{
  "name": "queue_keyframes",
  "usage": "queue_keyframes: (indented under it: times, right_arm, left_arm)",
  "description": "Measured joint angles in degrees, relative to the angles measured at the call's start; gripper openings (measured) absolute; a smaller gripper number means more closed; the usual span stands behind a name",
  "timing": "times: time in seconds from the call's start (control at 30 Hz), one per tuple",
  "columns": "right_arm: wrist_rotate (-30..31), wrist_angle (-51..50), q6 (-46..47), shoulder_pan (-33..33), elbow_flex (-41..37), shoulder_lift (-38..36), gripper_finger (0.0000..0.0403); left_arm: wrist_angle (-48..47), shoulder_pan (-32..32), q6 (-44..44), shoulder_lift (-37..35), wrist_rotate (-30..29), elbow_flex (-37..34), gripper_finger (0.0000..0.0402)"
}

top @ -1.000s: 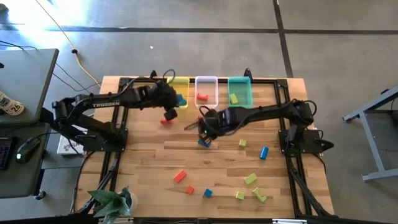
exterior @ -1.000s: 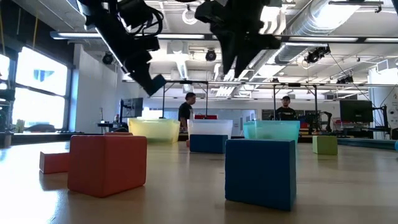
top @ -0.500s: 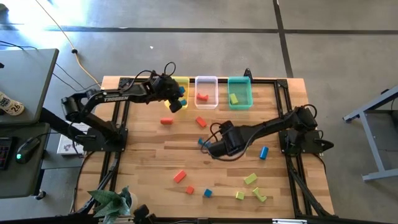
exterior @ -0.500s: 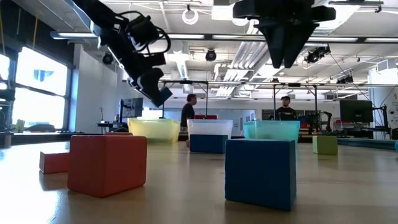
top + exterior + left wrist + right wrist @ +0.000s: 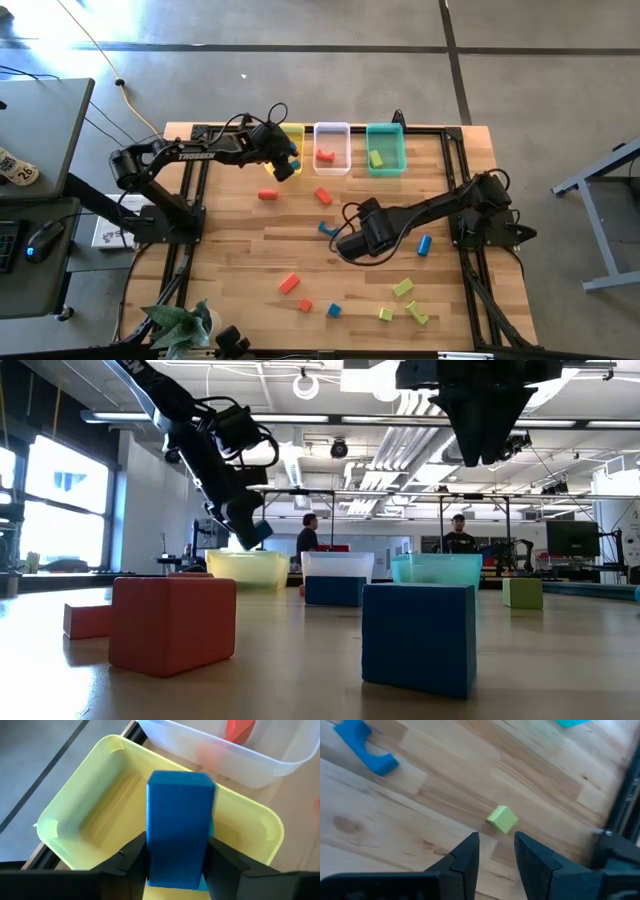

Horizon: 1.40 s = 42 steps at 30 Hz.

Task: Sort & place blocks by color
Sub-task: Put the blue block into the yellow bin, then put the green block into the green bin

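My left gripper is above the yellow tray, shut on a blue bar block. In the low view that block hangs tilted over the tray. Another blue block lies in the tray. My right gripper is raised over the table's middle, open and touching nothing. Ahead of its fingers, on the wood, lie a yellow-green cube and a blue arch. The clear tray holds a red block. The teal tray holds a yellow-green block. My left gripper pinches the blue bar block between its two fingers, which lie on the block's two long sides. The fingers slant down toward the right. The block is lifted clear above the yellow tray, and its free end sticks out past the fingertips.
Loose blocks lie on the wood: red ones below the trays, a blue cylinder at right. A red, blue and yellow-green group sits by the near edge. A potted plant stands at the near left corner. People stand in the room behind.
My left gripper has lowered the blue block a little above the yellow tray. My right gripper has left the blue arch and drawn back toward the near edge and slightly right.
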Motion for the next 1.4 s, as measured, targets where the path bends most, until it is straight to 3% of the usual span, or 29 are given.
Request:
queue_keyframes:
  times: [0.37,0.77,1.03,1.27,1.4]
  right_arm:
    - [0.16,0.15,-9.81,-0.57,0.0,0.0,0.0113]
    - [3.98,0.15,-21.18,-2.05,0.0,-0.04,0.0113]
    - [5.42,0.24,-27.16,-2.19,-0.14,-0.68,0.0113]
    - [2.94,0.21,-23.96,-1.6,-9.54,-9.17,0.0113]
    - [-3.19,0.71,-19.33,0.08,-14.54,-14.47,0.0113]
  left_arm:
    - [-3.51,0.0,-2.0,-0.42,-0.09,1.5,0.0227]
    - [-21.63,-2.61,-4.66,-0.5,1.52,15.26,0.0231]
    - [-27.15,-7.4,-6.08,-0.5,1.53,22.7,0.023]
    - [-27.88,-10.97,-8.32,-0.52,1.57,26.88,0.0231]
    - [-29.17,-12.52,-11.07,-0.52,1.57,28.22,0.0232]
